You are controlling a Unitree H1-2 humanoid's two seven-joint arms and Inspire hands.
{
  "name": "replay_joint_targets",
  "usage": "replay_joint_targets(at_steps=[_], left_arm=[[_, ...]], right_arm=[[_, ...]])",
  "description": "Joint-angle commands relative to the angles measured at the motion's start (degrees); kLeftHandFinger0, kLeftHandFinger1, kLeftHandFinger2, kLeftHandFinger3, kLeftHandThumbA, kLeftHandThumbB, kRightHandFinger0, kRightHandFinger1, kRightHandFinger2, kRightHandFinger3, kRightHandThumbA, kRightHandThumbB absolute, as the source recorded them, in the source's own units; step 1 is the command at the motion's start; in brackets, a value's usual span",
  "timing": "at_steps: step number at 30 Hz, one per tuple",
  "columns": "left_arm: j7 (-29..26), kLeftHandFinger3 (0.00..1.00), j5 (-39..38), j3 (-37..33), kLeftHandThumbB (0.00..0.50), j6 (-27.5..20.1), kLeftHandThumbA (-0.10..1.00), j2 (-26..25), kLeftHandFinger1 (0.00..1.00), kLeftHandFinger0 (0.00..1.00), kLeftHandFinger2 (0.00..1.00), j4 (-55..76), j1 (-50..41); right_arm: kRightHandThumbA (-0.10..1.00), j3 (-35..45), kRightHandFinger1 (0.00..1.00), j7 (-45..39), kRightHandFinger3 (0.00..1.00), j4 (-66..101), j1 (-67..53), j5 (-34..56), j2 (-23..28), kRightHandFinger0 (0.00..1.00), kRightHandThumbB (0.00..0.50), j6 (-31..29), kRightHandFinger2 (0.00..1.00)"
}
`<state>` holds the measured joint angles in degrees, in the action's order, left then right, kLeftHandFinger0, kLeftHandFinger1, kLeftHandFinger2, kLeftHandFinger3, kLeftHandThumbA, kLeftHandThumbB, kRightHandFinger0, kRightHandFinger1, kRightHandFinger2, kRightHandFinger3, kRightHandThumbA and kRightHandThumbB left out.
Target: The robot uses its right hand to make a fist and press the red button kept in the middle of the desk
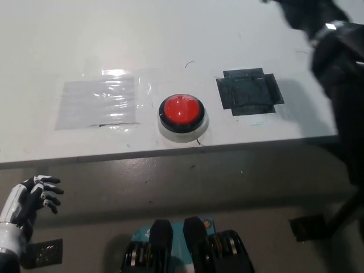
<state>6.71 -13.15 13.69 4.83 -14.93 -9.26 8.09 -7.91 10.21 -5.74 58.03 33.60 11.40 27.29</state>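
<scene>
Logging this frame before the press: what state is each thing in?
red button: untouched, nothing on it, near the desk's front edge
right hand: raised over the desk's far right, blurred, fist or open unclear
left hand: resting below the desk edge, fingers apart, holding nothing

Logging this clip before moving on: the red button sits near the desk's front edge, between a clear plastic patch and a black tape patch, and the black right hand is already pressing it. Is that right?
Not quite. In the head view the red button is untouched; the black right arm is up at the top right, its hand out of frame. The rest stands: clear plastic patch, black tape patch.
</scene>
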Motion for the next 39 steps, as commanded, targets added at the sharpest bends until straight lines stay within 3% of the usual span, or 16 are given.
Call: replay_joint_targets(at_steps=[1, 2, 4, 5, 7, 12, 15, 16, 17, 21, 23, 25, 28, 31, 32, 39], left_arm=[[1.0, 0.55, -1.2, 0.2, 0.112, 0.3, 0.62, -1.1, 0.37, 0.38, 0.45, 1.1, 1.3], [1.0, 0.56, -1.0, 0.0, 0.112, 0.0, 0.61, -1.0, 0.37, 0.38, 0.46, 0.7, 1.8], [0.8, 0.57, -0.4, -0.4, 0.109, -0.1, 0.63, -1.1, 0.37, 0.38, 0.46, 0.8, 1.8], [1.4, 0.55, -1.2, -0.3, 0.145, -0.4, 0.63, -1.2, 0.32, 0.30, 0.42, 0.4, 1.9], [2.0, 0.48, -0.7, -1.0, 0.120, -1.8, 0.64, -1.4, 0.26, 0.22, 0.35, -0.2, 2.9], [1.6, 0.44, 0.2, -1.5, 0.106, -1.4, 0.62, -1.1, 0.26, 0.24, 0.34, -0.4, 3.3], [1.9, 0.47, -0.4, -1.6, 0.090, -2.2, 0.60, -0.5, 0.28, 0.25, 0.35, -0.9, 3.6], [1.8, 0.48, -0.5, -1.6, 0.091, -1.7, 0.60, -0.5, 0.27, 0.24, 0.35, -0.7, 3.6], [1.6, 0.54, 0.1, -1.9, 0.093, -1.8, 0.62, -0.7, 0.28, 0.26, 0.39, -0.6, 3.8], [1.6, 0.57, 0.0, -2.0, 0.079, -1.7, 0.64, -0.9, 0.31, 0.29, 0.43, -0.4, 4.3], [0.9, 0.51, 0.4, -1.9, 0.072, -2.5, 0.62, -0.4, 0.30, 0.28, 0.40, -0.7, 4.7], [1.0, 0.52, 0.4, -2.0, 0.071, -1.7, 0.64, -0.5, 0.34, 0.35, 0.43, -0.3, 4.6], [1.0, 0.52, 0.2, -1.8, 0.075, -2.2, 0.64, -0.5, 0.35, 0.36, 0.44, -0.6, 4.8], [0.8, 0.55, 0.2, -1.7, 0.083, -2.7, 0.64, -0.2, 0.39, 0.42, 0.47, -0.9, 4.7], [1.2, 0.52, -0.3, -1.7, 0.079, -2.5, 0.64, -0.2, 0.34, 0.33, 0.42, -0.7, 4.7], [0.7, 0.61, 0.7, -1.9, 0.082, -1.5, 0.69, -0.4, 0.38, 0.38, 0.49, 0.2, 4.4]], right_arm=[[0.91, -0.5, 0.05, -2.8, 0.31, -2.1, 5.9, -4.8, -3.0, 0.00, 0.243, -0.8, 0.30], [0.95, -0.8, 0.03, -3.7, 0.32, -2.7, 6.3, -5.7, -3.5, 0.00, 0.220, -1.2, 0.28], [0.98, -1.3, 0.03, -4.0, 0.34, -3.8, 6.9, -7.3, -4.9, 0.00, 0.230, -1.3, 0.29], [1.00, -1.8, 0.03, -4.2, 0.35, -5.1, 7.4, -7.9, -6.5, 0.00, 0.229, -1.5, 0.29], [1.00, -2.3, 0.02, -5.6, 0.35, -7.9, 7.9, -9.0, -8.9, 0.00, 0.212, -3.4, 0.30], [1.00, -3.0, 0.05, -8.1, 0.40, -13.4, 6.6, -11.6, -13.4, 0.00, 0.211, -7.1, 0.34], [1.00, -2.8, 0.00, -9.3, 0.36, -17.1, 5.4, -12.9, -16.2, 0.00, 0.184, -10.0, 0.31], [1.00, -2.4, 0.00, -10.1, 0.35, -20.7, 4.2, -12.8, -17.4, 0.00, 0.212, -11.7, 0.31], [1.00, -2.2, 0.00, -10.7, 0.34, -22.7, 3.6, -13.5, -17.7, 0.00, 0.206, -13.2, 0.31], [1.00, -1.5, 0.00, -11.8, 0.33, -27.2, 3.2, -15.3, -18.4, 0.00, 0.189, -17.1, 0.29], [1.00, -1.2, 0.00, -12.3, 0.37, -29.3, 1.6, -15.9, -18.2, 0.00, 0.171, -18.2, 0.30], [1.00, -0.6, 0.00, -13.0, 0.39, -30.4, 0.5, -15.9, -18.1, 0.00, 0.172, -19.0, 0.31], [1.00, 0.3, 0.00, -14.4, 0.37, -32.8, -0.2, -16.3, -17.9, 0.00, 0.180, -21.3, 0.29], [1.00, 1.2, 0.00, -15.4, 0.37, -32.9, -2.2, -16.6, -17.6, 0.00, 0.153, -21.7, 0.28], [1.00, 1.4, 0.00, -15.9, 0.36, -33.2, -2.6, -16.6, -17.5, 0.00, 0.150, -22.1, 0.27], [1.00, 3.9, 0.00, -15.5, 0.35, -32.7, -6.3, -17.1, -17.2, 0.00, 0.143, -21.1, 0.26]])
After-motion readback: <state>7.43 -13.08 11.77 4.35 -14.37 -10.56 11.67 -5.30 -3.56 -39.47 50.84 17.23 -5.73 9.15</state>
